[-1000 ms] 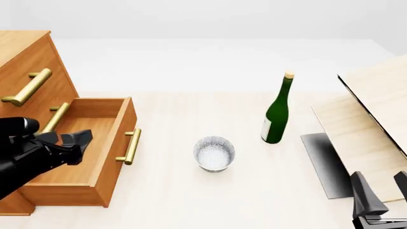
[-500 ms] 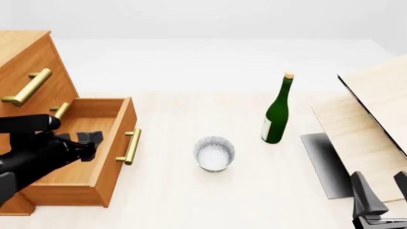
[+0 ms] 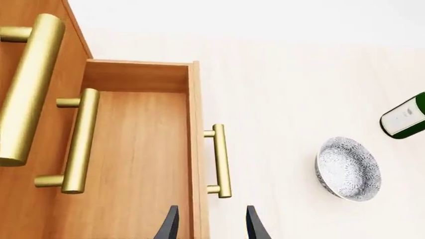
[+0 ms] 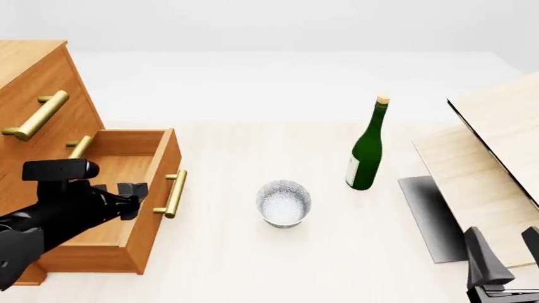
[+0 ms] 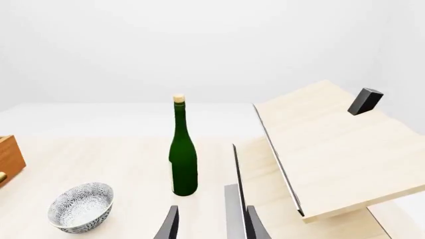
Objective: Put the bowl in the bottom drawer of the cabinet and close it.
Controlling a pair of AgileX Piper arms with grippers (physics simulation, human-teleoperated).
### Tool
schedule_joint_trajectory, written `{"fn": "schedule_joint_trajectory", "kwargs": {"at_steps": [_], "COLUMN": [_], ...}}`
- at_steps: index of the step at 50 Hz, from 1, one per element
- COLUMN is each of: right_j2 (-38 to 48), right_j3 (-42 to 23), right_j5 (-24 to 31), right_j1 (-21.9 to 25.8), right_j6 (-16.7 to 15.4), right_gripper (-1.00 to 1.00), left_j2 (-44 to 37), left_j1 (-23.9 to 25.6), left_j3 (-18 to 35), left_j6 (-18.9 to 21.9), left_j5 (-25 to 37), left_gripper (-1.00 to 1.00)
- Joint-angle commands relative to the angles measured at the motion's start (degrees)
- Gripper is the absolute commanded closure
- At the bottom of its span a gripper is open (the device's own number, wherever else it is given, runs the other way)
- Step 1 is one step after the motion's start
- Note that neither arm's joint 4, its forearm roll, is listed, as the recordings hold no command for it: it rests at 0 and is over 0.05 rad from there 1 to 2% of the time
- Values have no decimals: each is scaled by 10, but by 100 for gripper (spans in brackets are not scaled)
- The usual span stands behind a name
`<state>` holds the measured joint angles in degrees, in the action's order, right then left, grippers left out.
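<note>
One round speckled bowl (image 4: 284,202) beside the open wooden bottom drawer (image 4: 110,208).

My right gripper (image 4: 505,268) cut off by front view's bottom edge; my left arm hides part of bottom drawer (image 4: 113,243) interior; cabinet (image 4: 34,82) cropped at left edge; left wrist view shows only base of bottle (image 3: 405,119); pale panel (image 4: 505,132) runs off right edge.
</note>
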<state>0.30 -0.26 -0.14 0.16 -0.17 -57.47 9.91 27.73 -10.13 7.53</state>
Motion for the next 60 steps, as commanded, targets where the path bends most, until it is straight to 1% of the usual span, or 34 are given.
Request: {"fn": "schedule_joint_trajectory", "kwargs": {"at_steps": [1,8,20,36,40,43,60], "right_j2": [0,0,0,0,0,0,-1], "right_j3": [0,0,0,0,0,0,0], "right_j5": [0,0,0,0,0,0,-1], "right_j1": [0,0,0,0,0,0,1], "right_j6": [0,0,0,0,0,0,-4], "right_gripper": [-100,-100,-100,-100,-100,-100,-100], "left_j2": [-12,-25,-53,-78,-87,-83,-103], "left_j1": [11,5,7,18,23,26,49], "left_j3": [-10,-18,-36,-42,-44,-46,-49], "left_j6": [0,4,0,7,3,6,-14], "left_j5": [-8,-21,-44,-59,-65,-67,-75], "left_gripper": [-100,-100,-100,-100,-100,-100,-100]}}
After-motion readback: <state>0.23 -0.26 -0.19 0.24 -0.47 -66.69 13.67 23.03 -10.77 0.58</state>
